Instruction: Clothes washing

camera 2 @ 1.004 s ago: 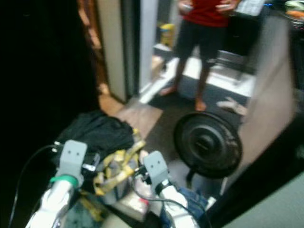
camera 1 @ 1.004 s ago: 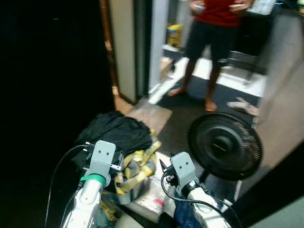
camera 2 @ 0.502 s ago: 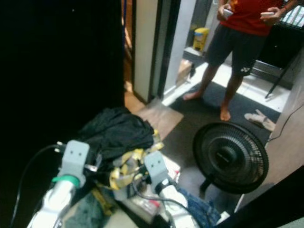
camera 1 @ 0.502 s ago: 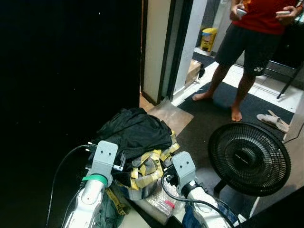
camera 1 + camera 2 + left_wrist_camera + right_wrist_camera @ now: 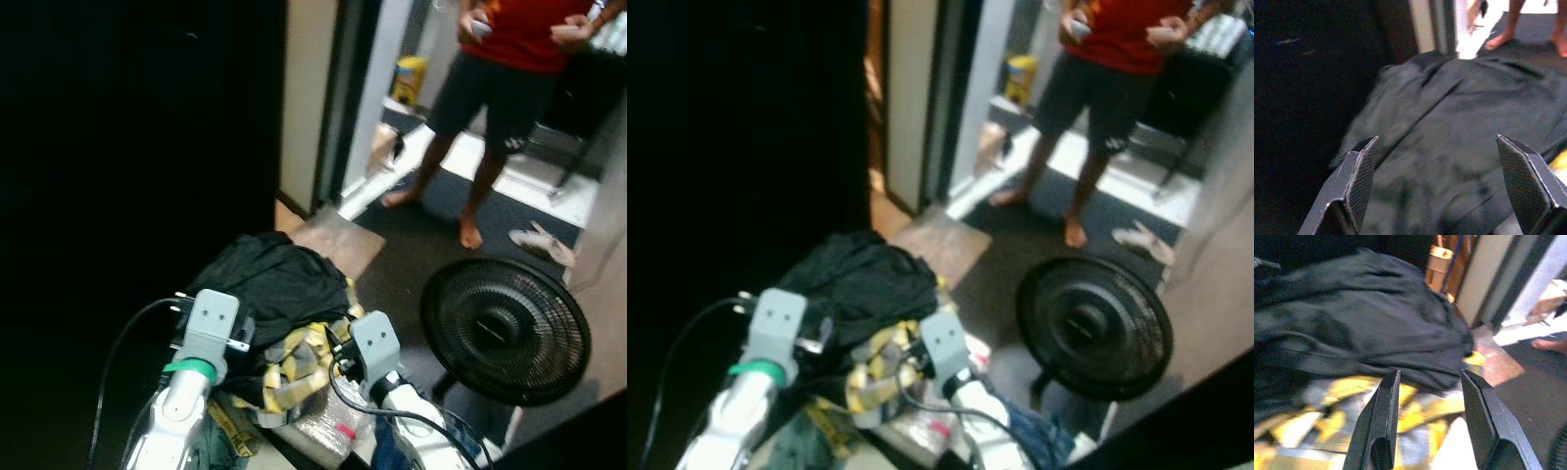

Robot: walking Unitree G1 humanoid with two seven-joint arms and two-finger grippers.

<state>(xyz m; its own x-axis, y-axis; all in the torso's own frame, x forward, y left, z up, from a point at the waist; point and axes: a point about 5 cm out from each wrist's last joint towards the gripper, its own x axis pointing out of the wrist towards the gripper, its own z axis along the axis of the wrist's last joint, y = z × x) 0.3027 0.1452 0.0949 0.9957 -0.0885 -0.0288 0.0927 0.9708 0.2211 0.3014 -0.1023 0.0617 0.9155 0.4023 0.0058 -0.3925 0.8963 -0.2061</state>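
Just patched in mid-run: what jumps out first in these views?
A heap of black clothing lies just ahead of both grippers, over a yellow-and-grey patterned cloth. The left gripper is open above it, the right gripper open at its edge. A black floor fan stands to the right, a barefoot person beyond.

dark wall (image 5: 137,147), black floor fan (image 5: 506,331), lit doorway (image 5: 392,98).

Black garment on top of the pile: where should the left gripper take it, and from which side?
Probably best to take the black garment at a raised fold near the middle of the heap, coming from above. It lies loosely bunched, draped over the yellow and grey cloth, and the left gripper is open right in front of it.
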